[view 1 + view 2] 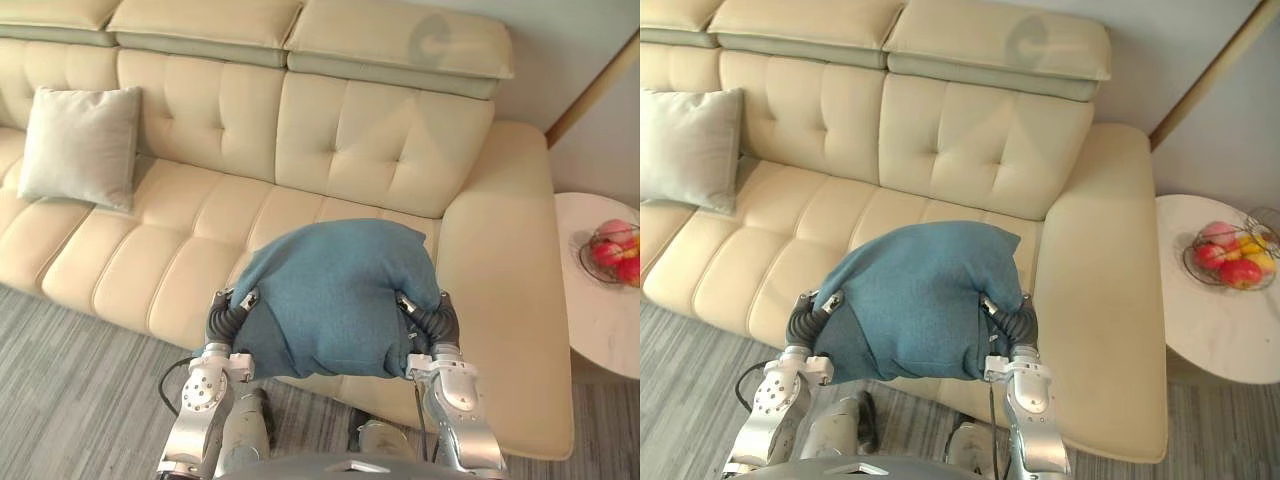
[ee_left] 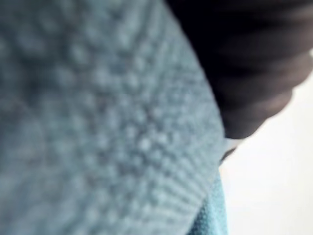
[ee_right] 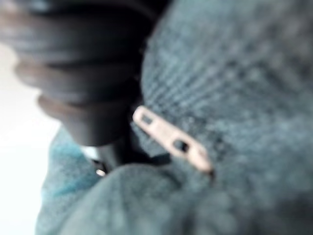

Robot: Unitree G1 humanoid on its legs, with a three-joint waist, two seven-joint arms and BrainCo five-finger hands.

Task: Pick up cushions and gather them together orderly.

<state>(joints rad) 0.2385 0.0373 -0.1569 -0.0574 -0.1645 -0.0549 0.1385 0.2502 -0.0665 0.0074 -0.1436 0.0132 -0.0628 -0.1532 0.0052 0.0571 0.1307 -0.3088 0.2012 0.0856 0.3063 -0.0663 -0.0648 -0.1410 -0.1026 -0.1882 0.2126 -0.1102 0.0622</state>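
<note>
1. Blue cushion (image 1: pixel 335 295) hangs between the left hand (image 1: pixel 226 314) and the right hand (image 1: pixel 433 318), over the front edge of the sofa (image 1: pixel 380 140) seat, toward its right end. It looks lifted rather than resting, though its underside is hidden.
2. Each hand presses 1 side of the cushion, and the dark ribbed covers show at its flanks. Both hands are clasped on the cloth.
3. Pale cushion (image 1: pixel 82 145) leans on the backrest near the seat's left end, well apart from the blue one.
4. An even squeeze from both sides probably matters most: the soft filling gives, and a slack side could let the cushion slip out downward.
5. The carry should go forward over the seat's right end, clear of the front edge. The cushion then goes down by the right armrest, well apart from the pale one.
6. A zip pull (image 3: pixel 171 139) lies by the right hand and could snag, so that hand should let go straight outward.
7. The side table (image 1: pixel 600 330) with a fruit bowl (image 1: pixel 612 250) stands off the sofa's right end, away from that path.
</note>
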